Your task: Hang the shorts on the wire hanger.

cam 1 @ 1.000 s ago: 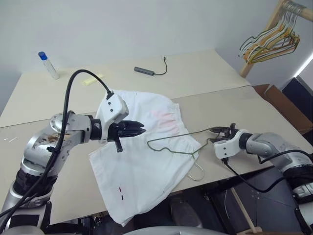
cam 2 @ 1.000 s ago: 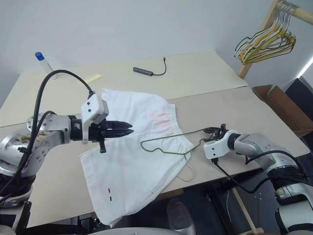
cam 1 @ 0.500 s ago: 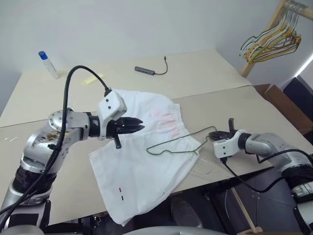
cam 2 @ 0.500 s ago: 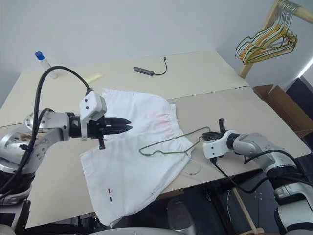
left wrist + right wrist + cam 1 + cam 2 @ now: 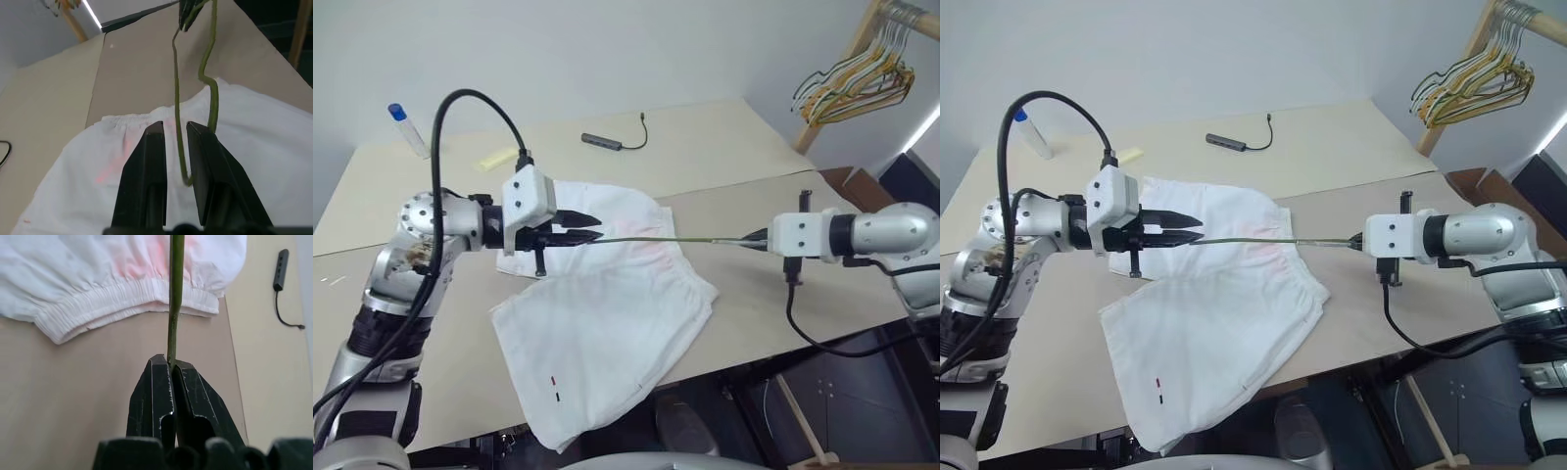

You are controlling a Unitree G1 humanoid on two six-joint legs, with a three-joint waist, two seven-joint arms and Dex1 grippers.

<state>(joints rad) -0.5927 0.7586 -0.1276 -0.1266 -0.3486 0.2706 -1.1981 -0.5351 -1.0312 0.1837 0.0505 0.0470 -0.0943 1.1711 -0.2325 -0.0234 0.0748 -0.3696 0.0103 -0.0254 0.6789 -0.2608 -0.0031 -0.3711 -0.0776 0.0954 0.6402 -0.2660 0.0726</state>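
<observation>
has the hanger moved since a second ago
Yes. The hanger has risen off the shorts; it now hangs level above them, held by the right gripper.

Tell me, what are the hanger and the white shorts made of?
The wire hanger looks like thin metal wire with a dull olive-green coating: it keeps its bends while lifted. The shorts look like soft matte woven cloth, maybe cotton: they wrinkle and gather at the waistband.
</observation>
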